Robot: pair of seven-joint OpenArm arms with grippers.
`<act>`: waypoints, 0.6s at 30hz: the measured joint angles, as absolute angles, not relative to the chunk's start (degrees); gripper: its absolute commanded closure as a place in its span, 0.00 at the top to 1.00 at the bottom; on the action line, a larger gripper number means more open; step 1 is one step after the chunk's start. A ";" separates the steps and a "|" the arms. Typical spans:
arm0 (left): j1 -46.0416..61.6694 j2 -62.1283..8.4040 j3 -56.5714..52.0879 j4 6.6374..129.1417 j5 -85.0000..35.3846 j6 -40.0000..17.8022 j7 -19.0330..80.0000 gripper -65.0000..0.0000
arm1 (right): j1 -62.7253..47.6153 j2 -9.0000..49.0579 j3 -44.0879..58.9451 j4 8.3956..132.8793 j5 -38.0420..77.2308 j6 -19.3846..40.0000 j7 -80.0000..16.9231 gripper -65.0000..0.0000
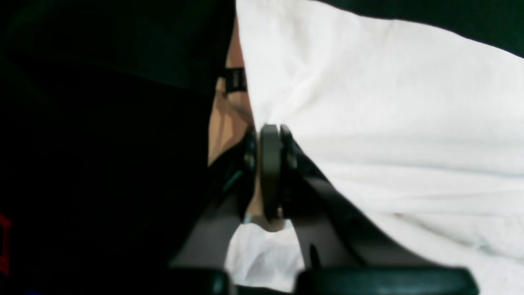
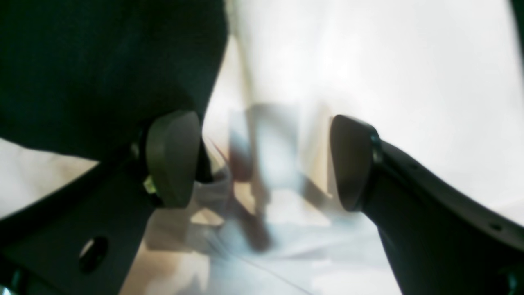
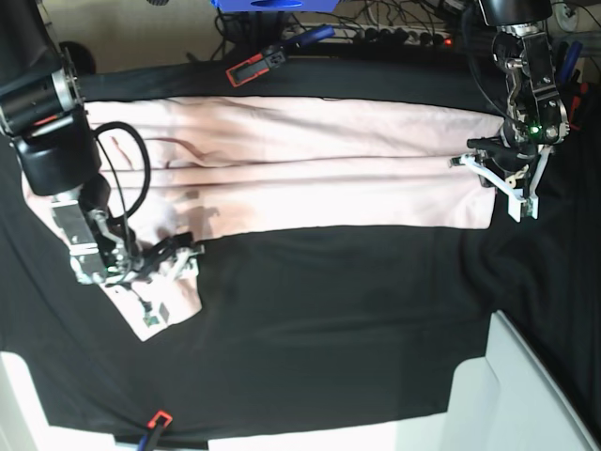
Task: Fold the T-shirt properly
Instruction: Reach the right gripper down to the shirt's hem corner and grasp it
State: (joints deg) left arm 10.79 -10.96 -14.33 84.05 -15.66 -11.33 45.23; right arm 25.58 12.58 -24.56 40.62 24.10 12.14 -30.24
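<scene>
The pale pink T-shirt [image 3: 310, 169] lies as a long band across the far half of the table, with a sleeve flap [image 3: 164, 301] hanging down at the left. My left gripper [image 3: 481, 169] is at the shirt's right edge. In the left wrist view its fingers [image 1: 272, 135] are pressed together, shut on a pinch of the pale fabric [image 1: 389, 102]. My right gripper [image 3: 183, 256] is down at the left sleeve area. Its jaws [image 2: 264, 159] stand wide open, with blurred cloth [image 2: 368, 61] below and nothing between them.
A black cloth cover [image 3: 329, 319] drapes the table. Red-and-black clamps sit at the back edge [image 3: 254, 68] and the front edge [image 3: 155, 423]. A white panel [image 3: 526, 395] stands at the front right. Cables and a power strip [image 3: 404, 33] run along the back.
</scene>
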 measured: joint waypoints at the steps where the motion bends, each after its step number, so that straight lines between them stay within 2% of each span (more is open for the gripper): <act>1: 10.76 -10.98 -14.35 84.05 -15.66 -11.35 45.21 0.00 | 26.06 12.38 -25.45 39.38 23.94 12.14 -28.47 0.70; 6: 10.79 -10.96 -14.35 84.05 -15.66 -11.33 45.19 0.00 | 28.42 11.84 -26.76 34.54 24.08 12.10 -25.02 0.70; 18: 10.79 -10.96 -14.35 83.99 -15.66 -11.33 45.21 0.00 | 29.10 12.12 -26.76 33.93 24.01 12.25 -23.68 0.70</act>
